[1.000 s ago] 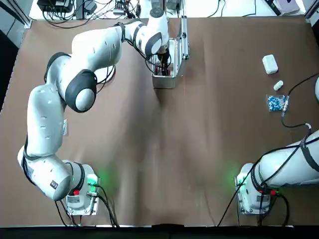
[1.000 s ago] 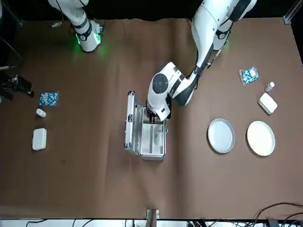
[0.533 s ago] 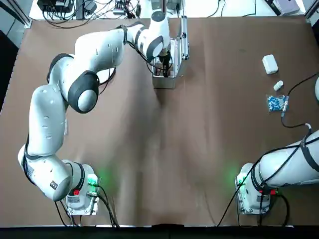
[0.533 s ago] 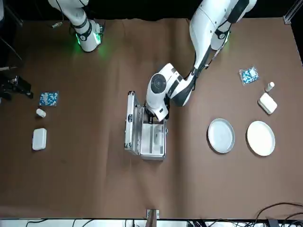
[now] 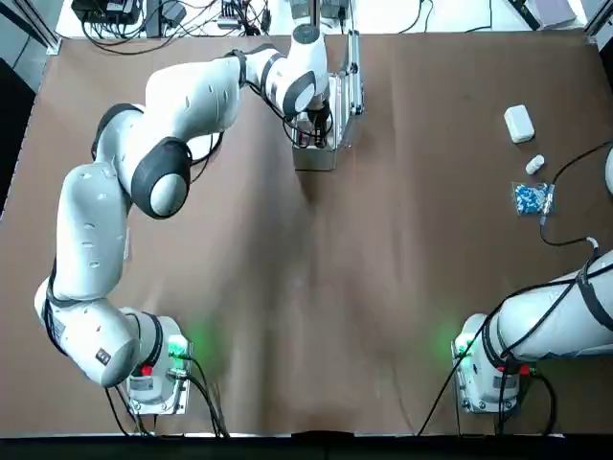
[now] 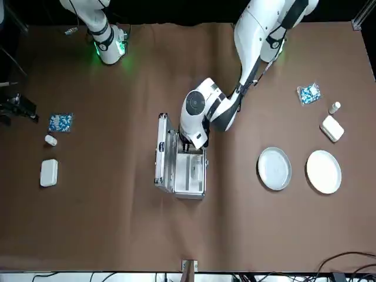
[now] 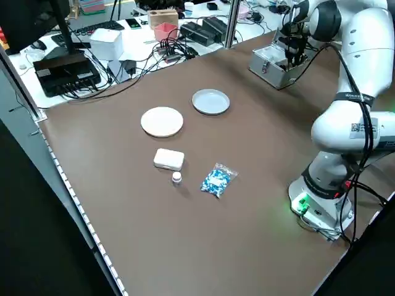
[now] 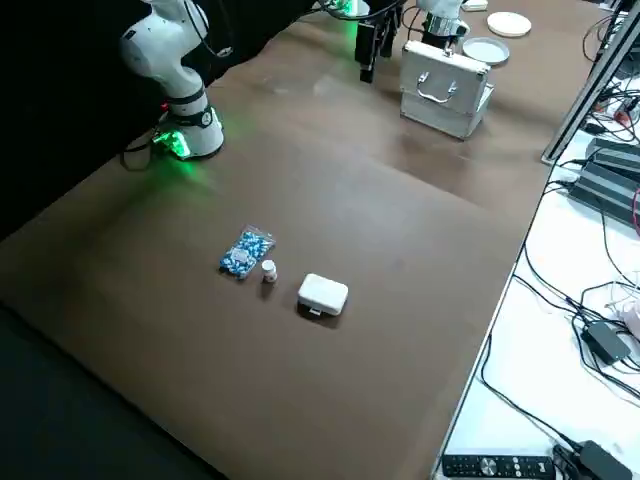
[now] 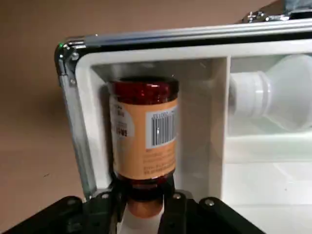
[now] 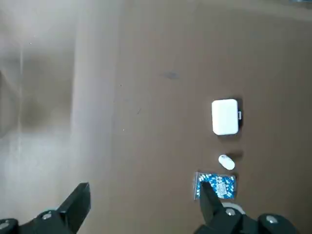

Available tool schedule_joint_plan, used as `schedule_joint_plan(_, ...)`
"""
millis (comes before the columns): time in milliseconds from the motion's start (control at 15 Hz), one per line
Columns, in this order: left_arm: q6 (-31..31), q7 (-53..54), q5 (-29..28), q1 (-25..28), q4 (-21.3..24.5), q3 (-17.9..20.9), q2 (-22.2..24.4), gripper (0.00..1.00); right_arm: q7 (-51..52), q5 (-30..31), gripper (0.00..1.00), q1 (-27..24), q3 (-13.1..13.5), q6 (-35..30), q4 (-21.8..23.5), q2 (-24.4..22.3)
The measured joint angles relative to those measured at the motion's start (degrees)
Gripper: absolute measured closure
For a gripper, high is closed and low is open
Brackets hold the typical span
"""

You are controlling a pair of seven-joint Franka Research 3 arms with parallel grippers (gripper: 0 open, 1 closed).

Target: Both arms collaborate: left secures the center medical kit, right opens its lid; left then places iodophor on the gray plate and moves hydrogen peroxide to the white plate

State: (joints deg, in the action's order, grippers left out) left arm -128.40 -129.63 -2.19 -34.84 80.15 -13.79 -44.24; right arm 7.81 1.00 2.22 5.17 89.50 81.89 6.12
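One medical kit (image 6: 189, 179), two bottles inside it — one iodophor (image 9: 145, 141), one hydrogen peroxide (image 9: 285, 92) — one gray plate (image 6: 274, 168) and one white plate (image 6: 324, 171) left of it, two rounded white boxes (image 6: 49, 173) (image 6: 332, 128), two white vials (image 6: 51, 140) (image 6: 334, 107), two blue-and-white capsule packets (image 6: 60, 123) (image 6: 308, 93) — one of each either side of it.

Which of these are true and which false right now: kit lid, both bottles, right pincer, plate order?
1. The lid of the medical kit is open. True.
2. The iodophor is already on the gray plate. False: it is in a compartment of the kit, with the left pincer at one end of it.
3. The hydrogen peroxide lies in a different compartment from the iodophor. True.
4. The right pincer is shut on the kit's lid. False: it is open, away from the kit, on the robot's right side.
5. The gray plate sits between the kit and the white plate. True.
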Motion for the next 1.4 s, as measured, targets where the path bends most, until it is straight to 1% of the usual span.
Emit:
schedule_joint_plan(333,-0.02,-0.04,0.01,0.35,-0.63,0.00,0.13,0.67,0.01,0.00,0.01,0.00,-0.13,-0.56,0.08,0.00)
schedule_joint_plan(667,0.38,-0.10,1.16,2.27,-1.87,-0.36,3.21,0.67,0.01,0.00,0.01,0.13,-0.45,-0.51,0.08,0.00)
schedule_joint_plan(733,0.93,-0.10,1.86,3.47,-1.96,-0.44,4.84,0.67,0.01,0.00,0.01,0.19,-0.56,-0.38,0.07,0.00)
schedule_joint_plan(867,1.27,0.27,3.03,5.55,-2.00,-0.56,6.41,0.67,0.01,0.01,0.01,0.19,-0.58,-0.13,0.03,0.00)
schedule_joint_plan(1200,1.57,5.56,8.41,12.30,-2.04,-0.79,8.73,0.67,0.01,0.01,0.01,0.20,-0.61,0.30,0.02,0.00)
schedule_joint_plan(1400,2.64,9.09,11.19,15.42,-2.05,-0.89,10.33,0.67,0.01,0.01,0.01,0.20,-0.63,0.29,0.01,0.00)
